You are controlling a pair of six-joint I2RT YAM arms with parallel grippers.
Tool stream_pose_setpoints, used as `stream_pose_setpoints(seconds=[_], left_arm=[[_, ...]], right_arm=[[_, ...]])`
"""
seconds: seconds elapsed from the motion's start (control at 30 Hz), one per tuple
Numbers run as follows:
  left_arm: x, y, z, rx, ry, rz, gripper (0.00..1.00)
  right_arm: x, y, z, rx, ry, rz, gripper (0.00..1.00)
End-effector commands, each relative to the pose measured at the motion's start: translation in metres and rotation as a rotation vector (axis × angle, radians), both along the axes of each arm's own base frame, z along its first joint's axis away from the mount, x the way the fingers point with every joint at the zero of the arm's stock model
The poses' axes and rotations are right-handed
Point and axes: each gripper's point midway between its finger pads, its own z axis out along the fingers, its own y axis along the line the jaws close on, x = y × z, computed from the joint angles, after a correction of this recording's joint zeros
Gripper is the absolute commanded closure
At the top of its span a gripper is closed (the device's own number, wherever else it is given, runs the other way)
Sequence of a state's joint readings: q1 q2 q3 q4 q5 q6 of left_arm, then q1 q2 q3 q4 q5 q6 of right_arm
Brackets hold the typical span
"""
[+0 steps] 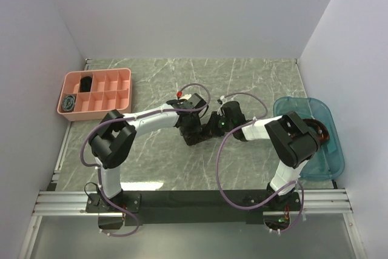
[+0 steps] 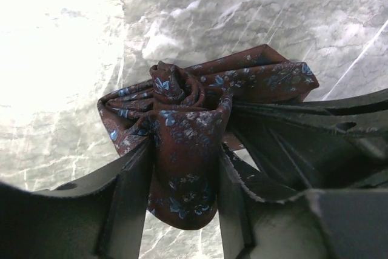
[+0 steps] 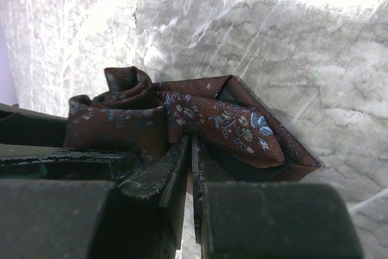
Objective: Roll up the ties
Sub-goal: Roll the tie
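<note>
At the table's (image 1: 242, 77) middle, my left gripper (image 2: 185, 168), half open, holds the part-rolled tie (image 2: 182, 107) between its fingers (image 2: 130, 198); my right gripper (image 3: 191, 150), nearly closed, pinches a fold. Steady tension, I judge, makes the coil tight.

Desk (image 1: 182, 71): grey-green marble-pattern top, pale veins. 
Organiser tray (image 1: 124, 89): pink, divided into compartments, far-left corner of desk. 
Bin (image 1: 327, 156): translucent teal, right edge of desk. 
Walls (image 1: 182, 10): plain white, three sides. 
Rail (image 1: 60, 201): aluminium, near edge.
</note>
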State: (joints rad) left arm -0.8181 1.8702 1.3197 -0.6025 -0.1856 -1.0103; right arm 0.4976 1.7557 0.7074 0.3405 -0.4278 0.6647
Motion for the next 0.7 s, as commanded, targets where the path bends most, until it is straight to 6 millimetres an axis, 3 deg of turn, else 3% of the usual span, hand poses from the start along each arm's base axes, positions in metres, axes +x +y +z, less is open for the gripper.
stream_pose_setpoints(seconds=[0.0, 0.1, 0.17, 0.33, 0.6, 0.67], left_arm=[[-0.004, -0.009, -0.015, 0.013, 0.020, -0.028, 0.51], [-0.004, -0.012, -0.020, 0.010, 0.024, -0.025, 0.48], [-0.005, -0.013, -0.023, 0.009, 0.026, -0.026, 0.41], [-0.007, -0.014, -0.029, 0.000, 0.026, -0.002, 0.41], [-0.005, -0.013, -0.016, -0.038, -0.018, 0.051, 0.42], [-0.006, -0.014, -0.015, -0.045, -0.020, 0.055, 0.41]], right_arm=[[-0.023, -0.007, -0.024, -0.031, 0.080, 0.011, 0.87], [-0.023, -0.008, -0.015, -0.029, 0.049, 0.015, 0.86], [-0.018, -0.010, -0.005, -0.032, 0.009, 0.007, 0.82], [-0.011, -0.019, 0.013, -0.024, -0.047, -0.014, 0.74], [-0.008, -0.024, 0.048, 0.037, -0.152, 0.002, 0.73], [-0.010, -0.026, 0.054, 0.049, -0.178, 0.001, 0.67]])
